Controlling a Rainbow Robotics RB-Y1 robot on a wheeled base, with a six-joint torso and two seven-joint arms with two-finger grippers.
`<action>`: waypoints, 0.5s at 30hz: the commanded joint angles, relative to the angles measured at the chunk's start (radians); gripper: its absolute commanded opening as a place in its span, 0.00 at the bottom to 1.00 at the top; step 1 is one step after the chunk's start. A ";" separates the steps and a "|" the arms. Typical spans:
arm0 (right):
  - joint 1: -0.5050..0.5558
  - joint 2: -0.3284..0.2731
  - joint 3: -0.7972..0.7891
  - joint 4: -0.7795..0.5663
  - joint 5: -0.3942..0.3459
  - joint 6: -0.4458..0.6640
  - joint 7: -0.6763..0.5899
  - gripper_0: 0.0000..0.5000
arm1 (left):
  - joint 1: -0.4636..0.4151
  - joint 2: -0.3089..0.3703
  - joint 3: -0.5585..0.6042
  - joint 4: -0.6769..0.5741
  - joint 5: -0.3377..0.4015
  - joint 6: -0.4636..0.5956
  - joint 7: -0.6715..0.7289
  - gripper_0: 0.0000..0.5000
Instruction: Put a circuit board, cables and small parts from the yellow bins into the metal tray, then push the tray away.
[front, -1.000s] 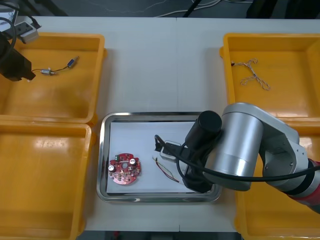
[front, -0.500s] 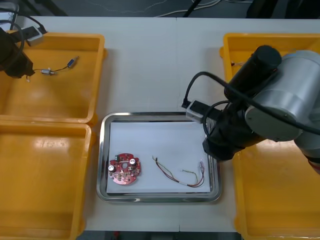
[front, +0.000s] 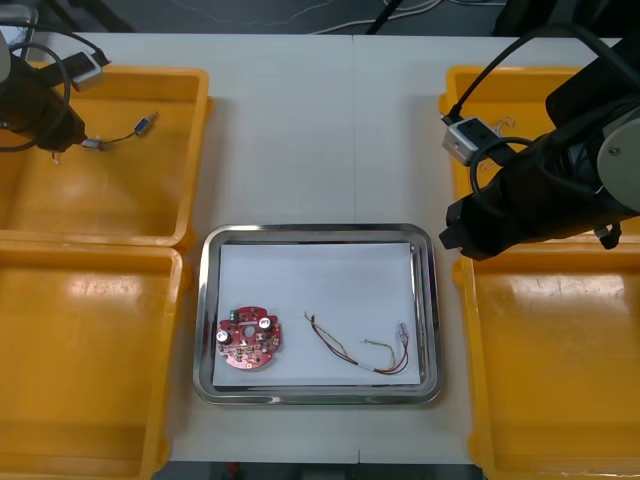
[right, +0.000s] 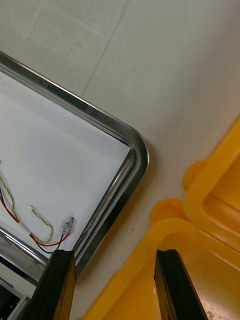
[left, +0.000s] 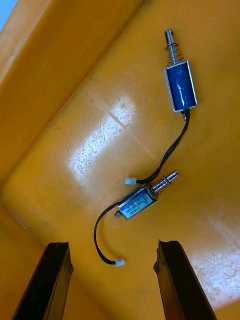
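Left fingers are hanging open over small metal parts in the far left bin. Right fingers are hovering open at the edge of a right bin, beside the tray holding board and cable.

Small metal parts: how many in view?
2, both in the far left yellow bin: near part ahead of the left pincer, far part beyond it. Others may be hidden.

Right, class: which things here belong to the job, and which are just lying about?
Job: metal tray holding circuit board and red and yellow cable; small metal parts in the far left yellow bin, under the open left hand; open right hand by the tray's corner.
Lying about: cords beyond the table's far edge.
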 joint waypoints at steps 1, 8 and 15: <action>0.030 -0.061 -0.073 -0.036 -0.013 0.003 -0.083 0.92 | -0.050 -0.023 -0.012 0.022 -0.020 -0.058 -0.204 1.00; 0.067 -0.146 -0.119 -0.036 -0.016 0.003 -0.196 0.92 | -0.050 -0.035 -0.007 0.063 -0.051 -0.118 -0.233 1.00; 0.116 -0.206 -0.192 -0.036 -0.018 0.003 -0.212 0.92 | -0.090 -0.035 -0.004 0.183 -0.063 -0.147 -0.240 1.00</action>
